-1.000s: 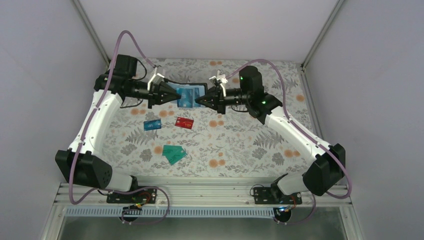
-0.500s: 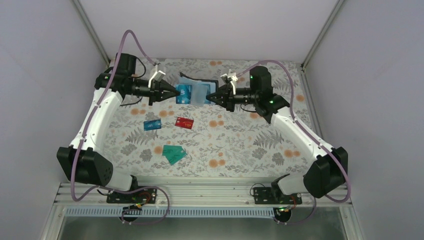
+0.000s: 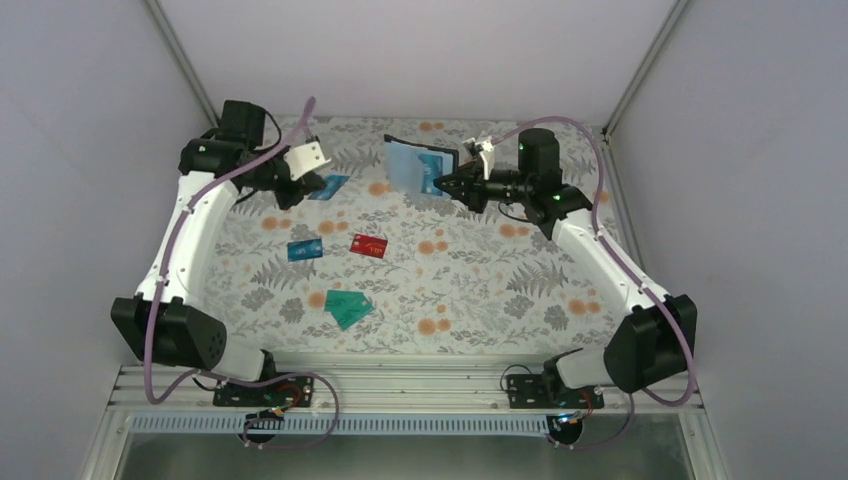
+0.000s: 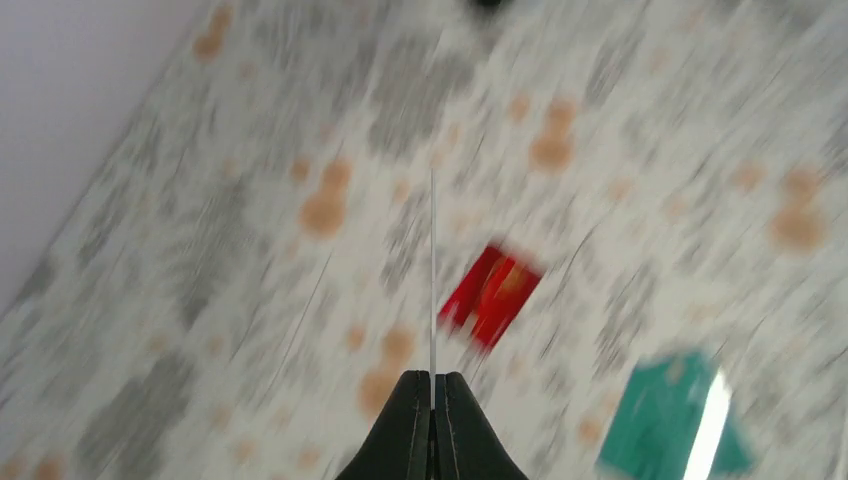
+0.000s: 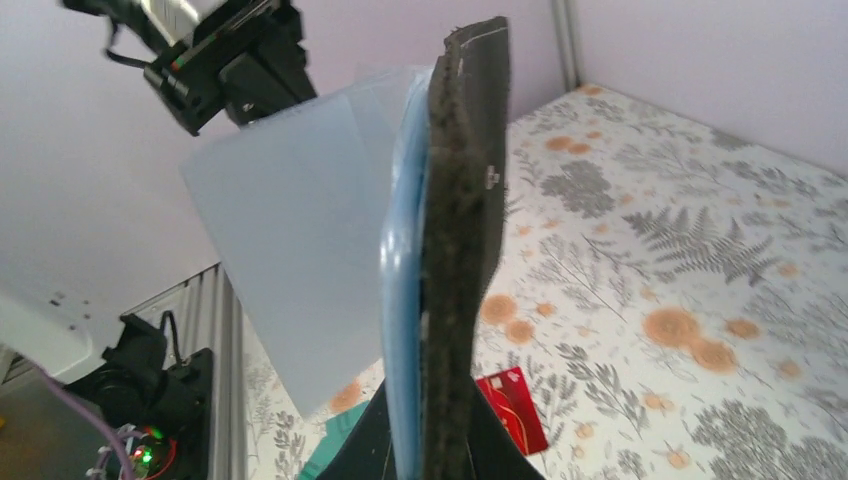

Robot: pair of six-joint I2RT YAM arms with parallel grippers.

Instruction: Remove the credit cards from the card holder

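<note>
The card holder (image 3: 405,160) hangs open above the far strip of the table (image 3: 500,290), midway between left and right and close to the rear wall (image 3: 420,60). In the right wrist view its black cover (image 5: 465,250) stands upright and edge-on, with a pale blue inner flap (image 5: 300,260) fanned out to its left. The right gripper (image 3: 450,181) is clamped on the holder's edge nearest that arm. A blue card sits inside.

The left gripper (image 3: 310,185), jaws pressed together, pinches 1 blue card (image 3: 329,186) by its end over the far left of the table. A wide gap of cloth separates it from the holder. The blurred left wrist view shows that card only as a thin edge (image 4: 432,270) rising from the fingertips.

A third blue card (image 3: 304,249) and the red card (image 3: 368,245) lie flat near each other but apart, left of centre. The 2 teal cards (image 3: 347,308) overlap nearer the arm bases. All 4 lie well inside the table's edges, and the cloth stretches open between them and the right arm.
</note>
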